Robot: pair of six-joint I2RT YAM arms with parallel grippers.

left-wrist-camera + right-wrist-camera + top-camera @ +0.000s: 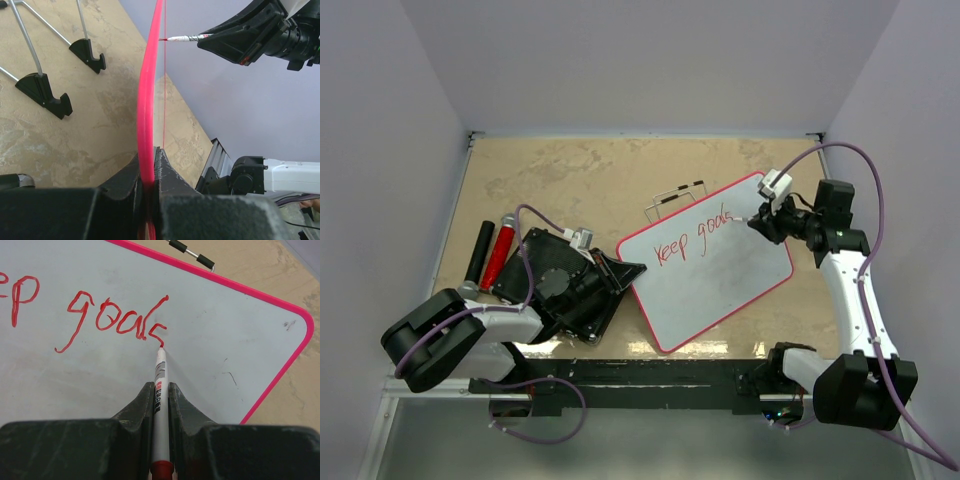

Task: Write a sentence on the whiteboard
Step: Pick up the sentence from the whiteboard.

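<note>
The whiteboard (720,270) with a red rim lies tilted on the table. Red writing on it (692,236) reads "Keep goals". My left gripper (628,270) is shut on the board's left rim (146,125), seen edge-on in the left wrist view. My right gripper (757,218) is shut on a white marker (160,390) with a red end. The marker's tip touches the board at the end of the "s" in "goals" (117,322). The marker (187,38) also shows in the left wrist view, tip against the board.
A black cylinder (479,252) and a red cylinder (499,254) lie at the left. A black ribbed slab (560,285) sits under my left arm. A wire stand with black feet (677,195) lies behind the board, also in the left wrist view (45,92).
</note>
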